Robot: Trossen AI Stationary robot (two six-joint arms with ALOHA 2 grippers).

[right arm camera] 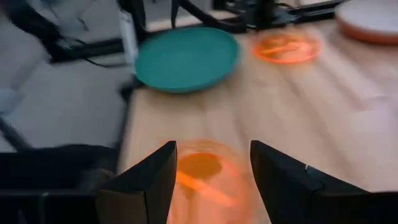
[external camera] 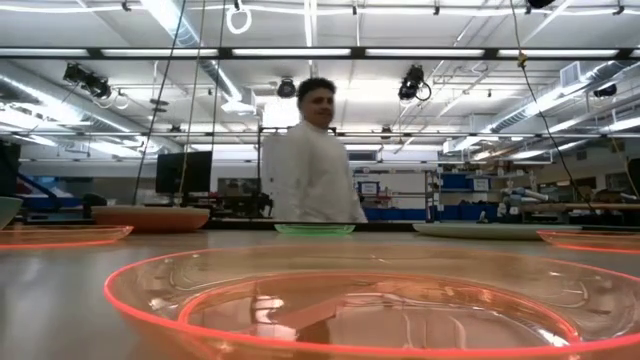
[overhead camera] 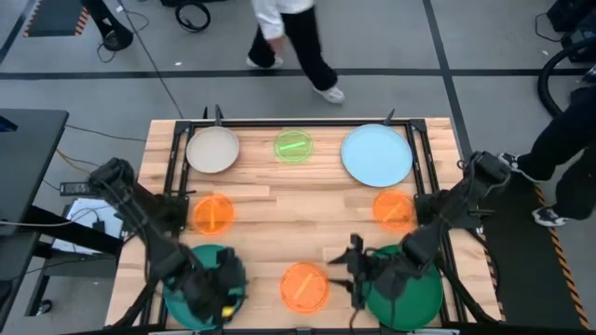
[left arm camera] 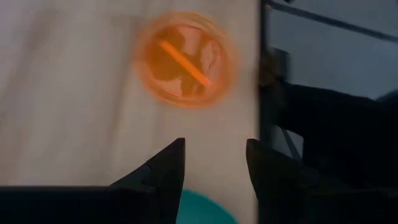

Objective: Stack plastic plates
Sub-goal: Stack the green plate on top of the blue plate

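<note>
Several plates lie flat on the wooden table. Along the far edge are a beige plate (overhead camera: pixel 212 149), a neon-green plate (overhead camera: pixel 293 146) and a light-blue plate (overhead camera: pixel 376 154). Small translucent orange plates lie at mid-left (overhead camera: pixel 212 213), mid-right (overhead camera: pixel 394 208) and near centre (overhead camera: pixel 304 286). Two dark teal plates sit at near left (overhead camera: pixel 191 288) and near right (overhead camera: pixel 414 296). My left gripper (overhead camera: pixel 222 279) hovers open over the left teal plate (left arm camera: pixel 205 210), facing the near orange plate. My right gripper (overhead camera: pixel 346 270) is open beside the near orange plate (right arm camera: pixel 205 171).
A black frame runs round the table's edges (overhead camera: pixel 172 158). A person in white (external camera: pixel 312 165) walks past beyond the far edge, and another person stands at the right (overhead camera: pixel 568 140). Bare wood lies in the table's middle (overhead camera: pixel 298 209). In the low view the near orange plate (external camera: pixel 370 310) fills the foreground.
</note>
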